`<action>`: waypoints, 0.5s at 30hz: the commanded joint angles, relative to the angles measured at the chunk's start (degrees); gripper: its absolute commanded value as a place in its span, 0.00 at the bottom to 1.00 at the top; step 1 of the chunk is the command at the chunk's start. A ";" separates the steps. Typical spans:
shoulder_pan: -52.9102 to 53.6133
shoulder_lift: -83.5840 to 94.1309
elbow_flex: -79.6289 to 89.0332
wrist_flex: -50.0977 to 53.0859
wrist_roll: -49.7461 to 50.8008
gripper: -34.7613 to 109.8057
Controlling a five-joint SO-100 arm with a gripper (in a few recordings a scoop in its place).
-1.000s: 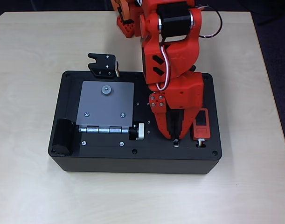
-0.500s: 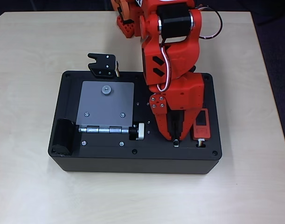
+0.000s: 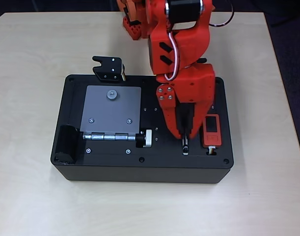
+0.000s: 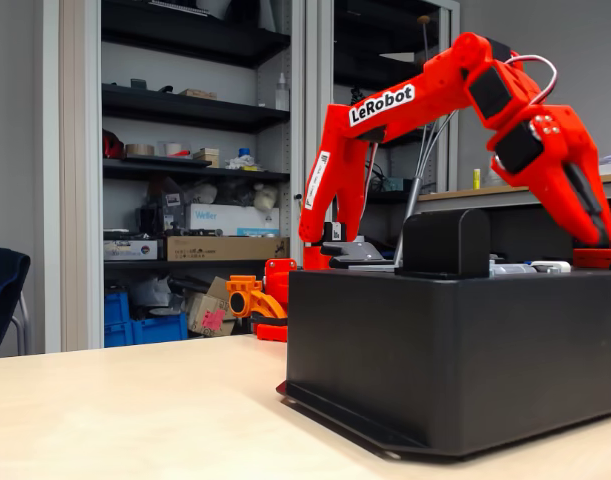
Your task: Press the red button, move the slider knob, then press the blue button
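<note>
My red gripper [image 3: 185, 137] points down at the black box [image 3: 115, 167], its fingers drawn together to one tip, so it looks shut with nothing visibly held. The tip stands at the near end of the narrow white-rimmed slider slot [image 3: 185, 147]. The slider knob is too small and dark to pick out there. My arm covers the box top behind the slot, so the red button and the blue button are hidden. In the fixed view the gripper [image 4: 597, 238] hangs over the right end of the box [image 4: 455, 350].
On the box lie a grey hinged plate [image 3: 110, 109], a silver-and-black cylindrical knob [image 3: 146, 138], a black cylinder [image 3: 66, 145] at the left and an orange-red unit with a screen [image 3: 211, 130] just right of the gripper. A black bracket [image 3: 109, 69] sits behind.
The gripper has risen a little over the slot, still covering most of the slider track. The upper arm has leaned back too.
</note>
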 commanded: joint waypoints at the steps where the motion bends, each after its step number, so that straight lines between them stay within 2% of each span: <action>1: -1.76 7.03 2.46 -1.05 -0.35 0.24; 6: -3.34 11.25 6.86 -0.97 0.88 0.24; 15: -6.86 20.21 16.08 3.78 11.87 0.25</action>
